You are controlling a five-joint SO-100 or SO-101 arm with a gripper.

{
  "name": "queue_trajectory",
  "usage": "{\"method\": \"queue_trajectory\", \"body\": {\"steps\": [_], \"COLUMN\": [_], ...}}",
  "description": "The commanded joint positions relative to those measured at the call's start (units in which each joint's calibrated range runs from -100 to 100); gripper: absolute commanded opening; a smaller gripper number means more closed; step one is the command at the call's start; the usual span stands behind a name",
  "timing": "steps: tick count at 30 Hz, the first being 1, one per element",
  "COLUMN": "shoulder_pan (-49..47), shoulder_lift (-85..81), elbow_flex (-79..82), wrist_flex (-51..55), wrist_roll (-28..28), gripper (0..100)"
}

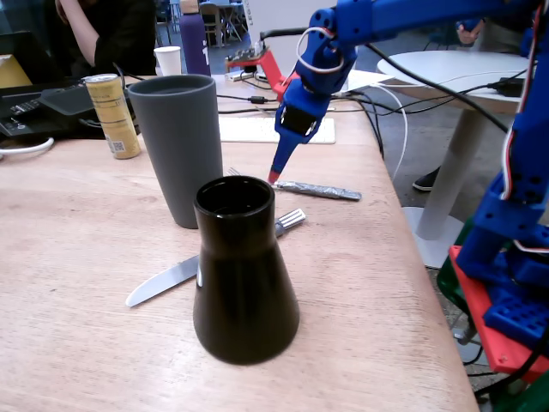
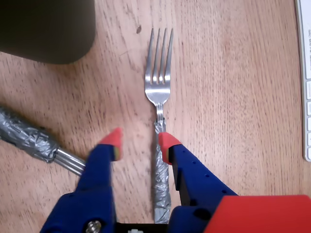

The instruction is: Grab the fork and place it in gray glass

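On the wooden tabletop (image 1: 77, 249) in the fixed view, I see the gray glass (image 1: 177, 146) standing upright, left of centre. In front of it stands a glossy black vase (image 1: 243, 268), also upright. A table knife (image 1: 176, 279) lies flat behind the vase, blade pointing to the left of the view, handle end emerging at the vase's right. A yellow can (image 1: 112, 115) stands behind and left of the gray glass. The blue arm reaches in from the upper right, and its gripper (image 1: 275, 176) points down with the red tips at the tabletop, just right of the gray glass. The fork (image 1: 319, 190) lies flat there, its wrapped handle extending right from the tips.

Moving to the wrist view, I read the fork (image 2: 159, 92) as lying straight along the frame, tines at the top. The gripper (image 2: 138, 141) has its jaws apart and straddling the taped handle. The right finger (image 2: 167, 145) touches the handle or sits just beside it; the left finger (image 2: 112, 143) stands clear. Nothing is clamped. The dark base of the gray glass (image 2: 46, 29) fills the upper left corner, apart from the fork. The knife handle (image 2: 34, 138) enters from the left.
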Motion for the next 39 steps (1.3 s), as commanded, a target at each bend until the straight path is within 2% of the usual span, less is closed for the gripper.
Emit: {"method": "queue_trajectory", "body": {"steps": [1, 11, 17, 26, 31, 39], "shoulder_pan": [0.21, 0.72, 5.97, 8.67, 8.51, 8.34], "shoulder_lift": [-0.61, -0.61, 1.36, 1.79, 8.14, 13.97], "elbow_flex": [-2.08, -2.36, -2.64, -2.64, -9.72, -10.0], "wrist_flex": [-0.15, -0.56, -0.65, -0.73, -0.65, -0.65], "wrist_roll": [0.2, 0.15, 0.29, 1.95, 1.95, 1.95], "gripper": [29, 30, 30, 30, 30, 30]}}
